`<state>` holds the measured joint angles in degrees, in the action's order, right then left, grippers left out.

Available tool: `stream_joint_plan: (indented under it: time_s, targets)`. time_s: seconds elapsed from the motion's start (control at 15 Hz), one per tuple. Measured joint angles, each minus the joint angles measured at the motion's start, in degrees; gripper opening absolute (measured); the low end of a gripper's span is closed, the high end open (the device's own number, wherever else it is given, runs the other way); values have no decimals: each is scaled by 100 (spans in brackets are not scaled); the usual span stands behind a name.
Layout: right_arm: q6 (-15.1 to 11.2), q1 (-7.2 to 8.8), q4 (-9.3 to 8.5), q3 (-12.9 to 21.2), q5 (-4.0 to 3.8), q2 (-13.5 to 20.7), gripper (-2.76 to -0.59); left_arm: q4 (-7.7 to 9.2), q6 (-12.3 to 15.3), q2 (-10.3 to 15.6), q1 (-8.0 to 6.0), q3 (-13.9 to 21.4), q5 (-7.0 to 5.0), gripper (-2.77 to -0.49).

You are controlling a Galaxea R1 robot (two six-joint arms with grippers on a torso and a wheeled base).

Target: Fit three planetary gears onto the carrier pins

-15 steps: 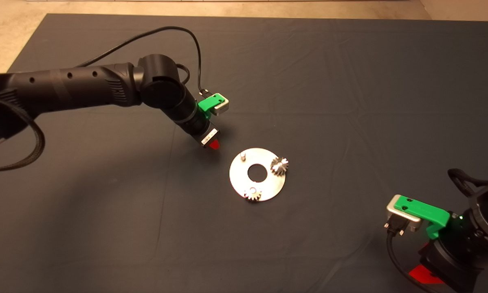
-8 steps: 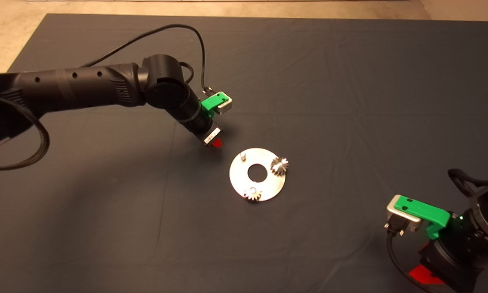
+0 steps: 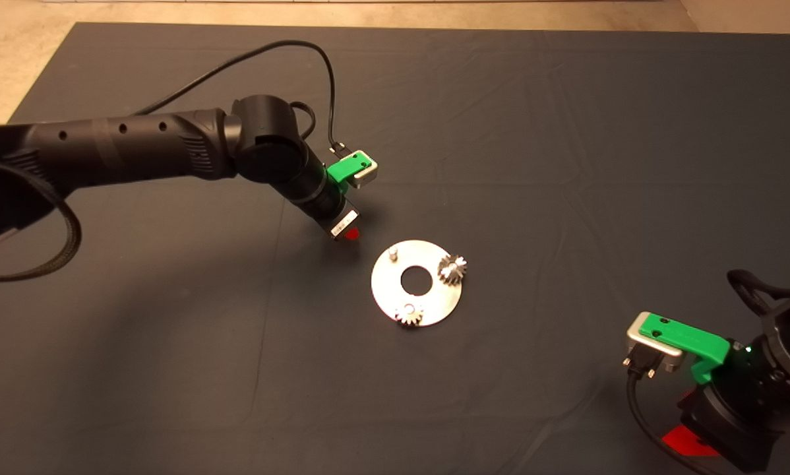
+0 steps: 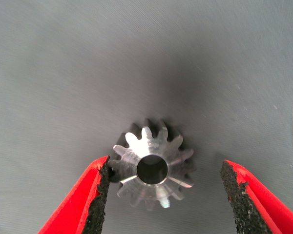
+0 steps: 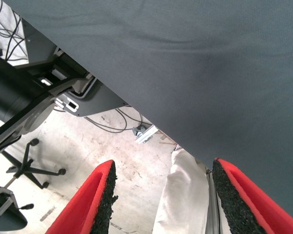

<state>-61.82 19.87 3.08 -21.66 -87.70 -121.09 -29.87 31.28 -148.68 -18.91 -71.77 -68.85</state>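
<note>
Our left gripper [image 4: 163, 197] hangs partly open, fingers apart around the small shiny silver toothed gear [image 4: 152, 170] lying flat on the dark mat [image 3: 566, 165], one pad just beside its teeth.

Our right gripper [image 5: 161, 200] waits open at the mat's edge.

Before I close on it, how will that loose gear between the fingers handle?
The gear looks like solid metal, so likely rigid and heavy for its size. Its polished, tapered teeth may slip against the left gripper pads. It lies flat on the mat, bore up, so it probably won't roll.
</note>
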Motion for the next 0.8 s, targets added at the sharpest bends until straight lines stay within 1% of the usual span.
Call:
stream_joint_plan:
  time_s: [0.13,0.27,0.4,0.53,0.6,0.8]
  targets:
    - [0,14,0,2,2,0,-191,0,0,10,33,40,-5,-187]
    - [0,36,0,2,-4,2,-191,-23,0,10,33,40,-7,-188]
    - [0,47,2,6,0,1,-191,-50,0,11,33,40,-5,-202]
    - [0,50,0,6,0,2,-191,-100,0,9,34,40,0,-203]
    - [0,69,2,6,0,2,-191,-135,0,11,33,40,-7,-214]
    - [0,99,1,6,0,2,-191,-163,2,13,34,40,30,-217]
